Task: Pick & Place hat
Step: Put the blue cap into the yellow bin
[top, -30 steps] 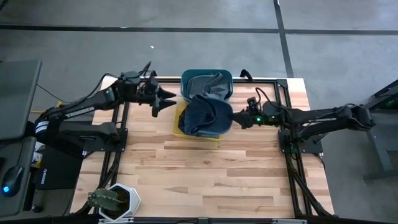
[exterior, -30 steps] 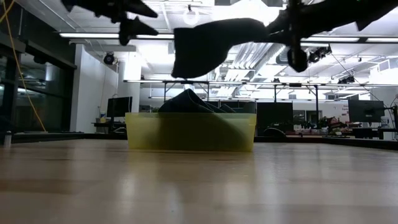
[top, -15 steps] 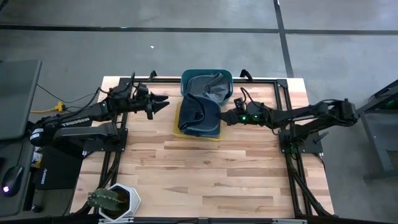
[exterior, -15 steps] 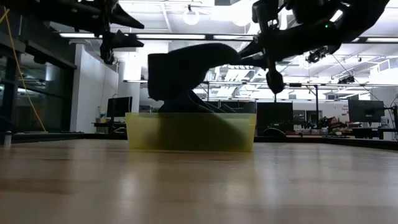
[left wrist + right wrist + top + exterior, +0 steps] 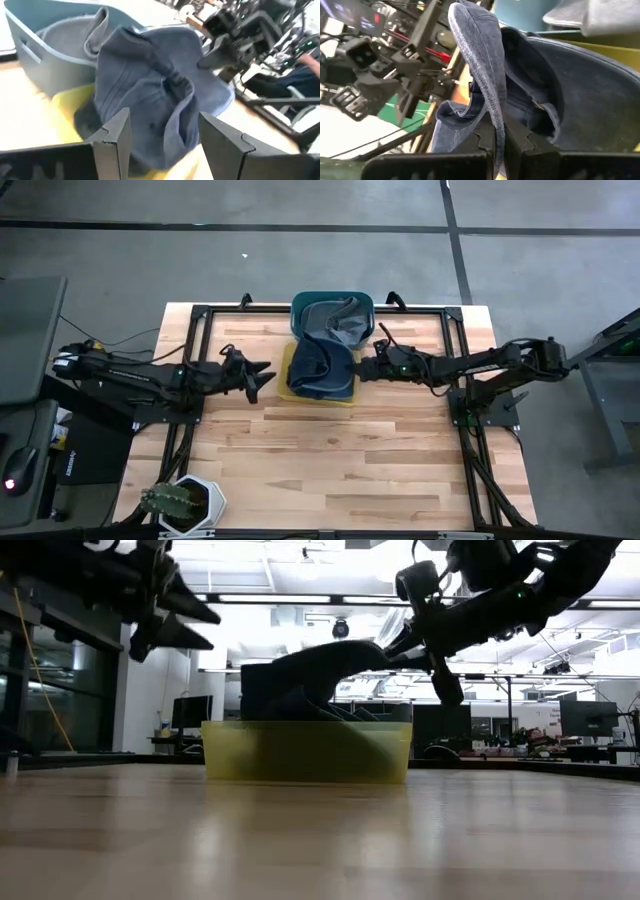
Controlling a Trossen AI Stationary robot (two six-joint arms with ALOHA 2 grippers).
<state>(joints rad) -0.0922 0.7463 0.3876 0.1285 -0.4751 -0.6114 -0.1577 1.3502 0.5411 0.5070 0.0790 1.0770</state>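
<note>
High view showed a light wooden table (image 5: 330,460) with a black metal frame (image 5: 190,410) on a grey concrete floor (image 5: 300,240) marked by dark lines. The dark blue hat (image 5: 320,367) lay over the yellow bin (image 5: 287,381) near the back middle of the table, and its crown was partly down in the bin. Just behind the yellow bin stood a teal bin (image 5: 331,307) that held grey cloth (image 5: 335,320). The right gripper (image 5: 364,368) was at the right edge of the hat; in the right wrist view its two fingers were pressed together on the hat's brim (image 5: 487,95), so it had the hat in a tight pinch. The left gripper (image 5: 259,373) hung left of the yellow bin, apart from it, with its fingers partly open and nothing between them; the left wrist view showed the hat beyond the open fingers (image 5: 115,140). A potted cactus (image 5: 170,500) in a white pot stood at the front left corner of the table. Left of the table there was a grey desk with a computer mouse (image 5: 12,482).

The low view looked across the wooden surface into a large office room with long ceiling lights (image 5: 280,598), dark monitors (image 5: 585,720) on far desks and a yellow cable (image 5: 40,680) hanging on the left side.
</note>
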